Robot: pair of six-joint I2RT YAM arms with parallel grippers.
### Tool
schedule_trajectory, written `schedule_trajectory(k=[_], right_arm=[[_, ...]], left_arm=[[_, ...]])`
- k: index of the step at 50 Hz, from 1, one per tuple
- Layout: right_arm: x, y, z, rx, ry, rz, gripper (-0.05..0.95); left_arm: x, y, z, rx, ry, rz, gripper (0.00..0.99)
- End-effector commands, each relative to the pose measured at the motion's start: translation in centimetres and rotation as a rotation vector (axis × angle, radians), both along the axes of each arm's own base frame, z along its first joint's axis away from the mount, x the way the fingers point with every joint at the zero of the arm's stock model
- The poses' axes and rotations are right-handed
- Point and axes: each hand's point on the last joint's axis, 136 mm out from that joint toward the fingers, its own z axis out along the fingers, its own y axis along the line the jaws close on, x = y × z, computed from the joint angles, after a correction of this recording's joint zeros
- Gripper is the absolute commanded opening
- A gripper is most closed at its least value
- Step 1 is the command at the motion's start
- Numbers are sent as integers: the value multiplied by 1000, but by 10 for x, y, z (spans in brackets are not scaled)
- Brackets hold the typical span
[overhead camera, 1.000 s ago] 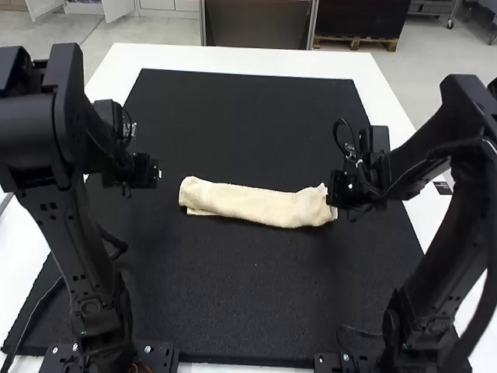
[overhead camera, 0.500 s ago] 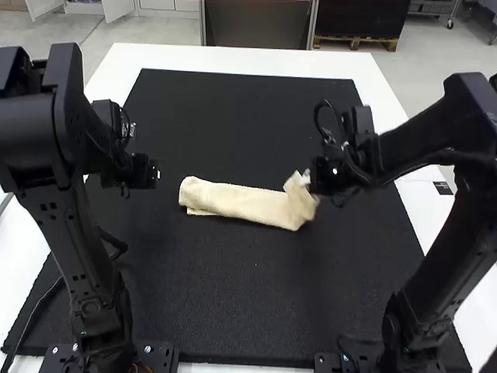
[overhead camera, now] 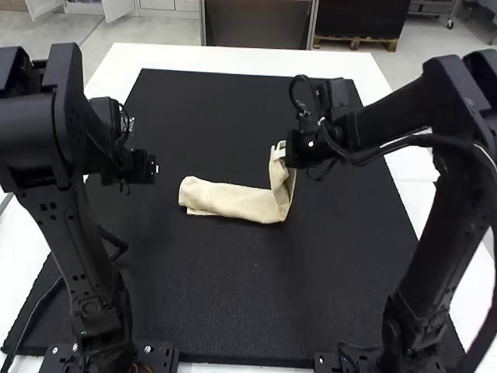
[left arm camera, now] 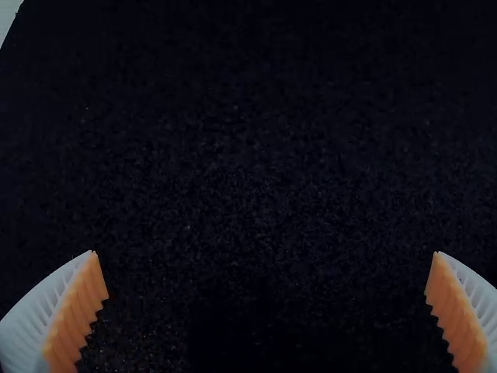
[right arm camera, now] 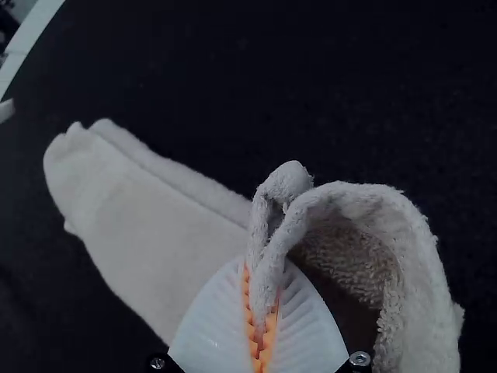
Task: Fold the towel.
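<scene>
The towel [overhead camera: 233, 200] lies around the middle of the black mat [overhead camera: 248, 287], well in from the table's [overhead camera: 233, 58] edges. It is doubled into a long, narrow strip, so the lengthwise folding looks done. The right claw [right arm camera: 262, 311] is closed on the end towards the mat's right edge and holds it up, while the rest lies flat. What seems left is to lay that end over the strip, let go and perhaps fold once more. The left claw [left arm camera: 264, 252] is wide open and empty, over the mat's left side.
</scene>
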Motion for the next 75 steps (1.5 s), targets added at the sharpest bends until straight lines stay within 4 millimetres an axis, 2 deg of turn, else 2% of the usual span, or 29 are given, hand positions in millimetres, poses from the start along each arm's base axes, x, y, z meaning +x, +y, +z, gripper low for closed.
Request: schedule_trajectory(k=[1,10,22,27,36,40,48,61,70,75], right_arm=[[-3,27,6,28,-9,63,-23],[-15,68,-7,13,-5,176,-21],[-4,120,19,61,-56,240,-23],[0,136,27,87,-61,258,-23],[-12,173,25,96,-57,325,-23],[-19,186,18,90,-34,353,-23],[-34,202,2,87,16,386,-23],[-46,213,-22,64,48,415,-23],[-51,241,-18,86,29,462,-23],[-50,250,-21,87,27,472,-23]], left_arm=[[0,5,6,19,-17,12,962],[-1,6,5,18,-15,16,962],[-2,9,4,9,-15,32,962],[-1,12,6,11,-25,41,962],[0,17,9,16,-41,52,962],[1,21,10,18,-47,59,961],[-1,29,9,20,-45,77,961],[-2,34,10,29,-51,84,961],[-5,33,6,24,-34,85,961],[-6,33,6,23,-28,83,961]])
